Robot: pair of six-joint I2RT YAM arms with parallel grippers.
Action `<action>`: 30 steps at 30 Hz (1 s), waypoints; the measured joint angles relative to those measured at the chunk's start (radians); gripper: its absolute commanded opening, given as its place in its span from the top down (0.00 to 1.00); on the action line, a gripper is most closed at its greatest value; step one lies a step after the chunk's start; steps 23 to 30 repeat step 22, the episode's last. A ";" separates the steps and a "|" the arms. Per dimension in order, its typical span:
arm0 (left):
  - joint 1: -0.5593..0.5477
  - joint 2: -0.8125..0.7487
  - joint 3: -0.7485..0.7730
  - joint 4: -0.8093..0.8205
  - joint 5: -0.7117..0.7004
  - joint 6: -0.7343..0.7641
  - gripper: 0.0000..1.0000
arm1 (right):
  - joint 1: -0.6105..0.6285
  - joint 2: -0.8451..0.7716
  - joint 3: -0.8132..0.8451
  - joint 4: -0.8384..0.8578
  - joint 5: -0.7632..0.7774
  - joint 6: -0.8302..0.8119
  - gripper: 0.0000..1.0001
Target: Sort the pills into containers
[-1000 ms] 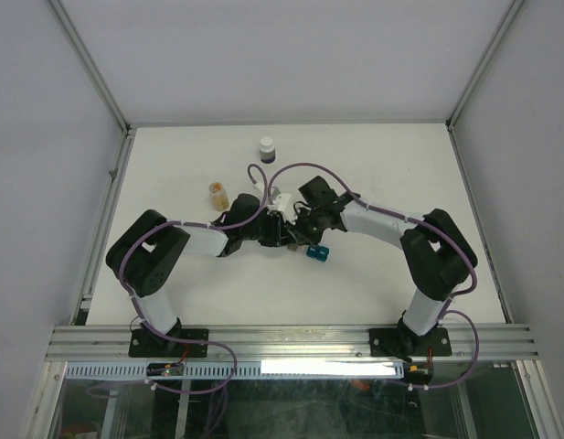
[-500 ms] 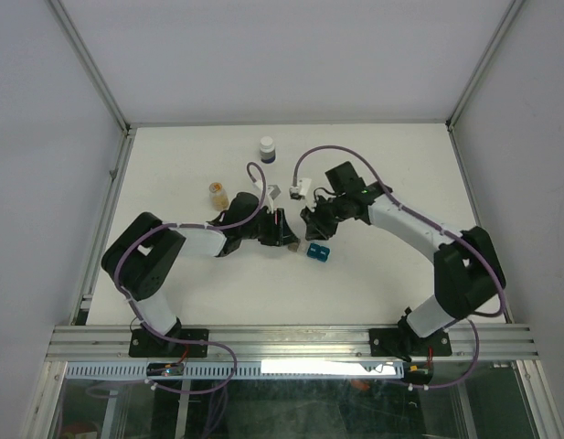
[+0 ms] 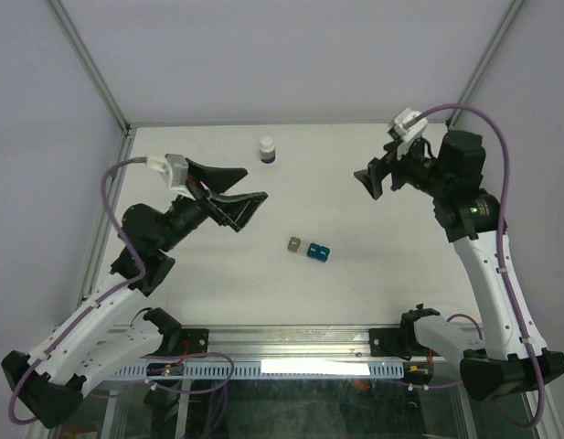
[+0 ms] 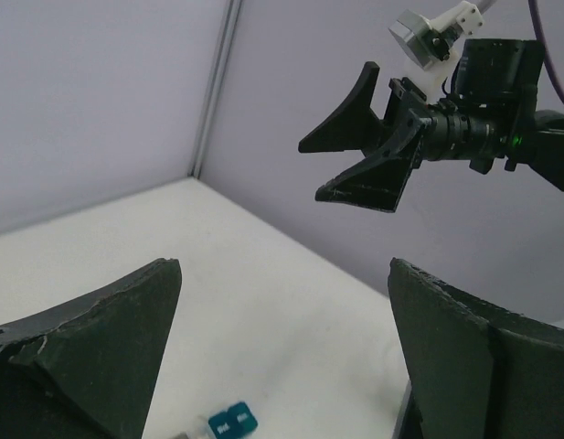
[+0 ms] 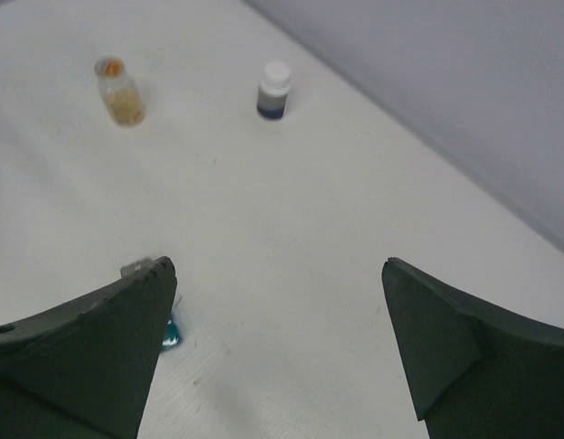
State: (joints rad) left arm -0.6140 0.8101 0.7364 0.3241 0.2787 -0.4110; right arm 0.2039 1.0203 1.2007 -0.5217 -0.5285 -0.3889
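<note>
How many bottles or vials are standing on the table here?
2. A white-capped bottle near the far edge; a clear vial with orange-tan contents left of it in the right wrist view, unseen from above. Others may be hidden.

Bottle on a white table, walled in.
A white-capped bottle [image 3: 267, 149] stands upright near the far edge of the table [image 3: 373, 265], its lower half dark, perhaps blue. Pale walls [image 3: 282, 55] rise behind it, with metal posts [image 3: 90, 66] at the corners.
</note>
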 measured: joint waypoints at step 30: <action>0.000 0.005 0.385 -0.367 0.022 0.016 0.01 | -0.006 -0.110 0.428 -0.103 0.226 0.373 0.01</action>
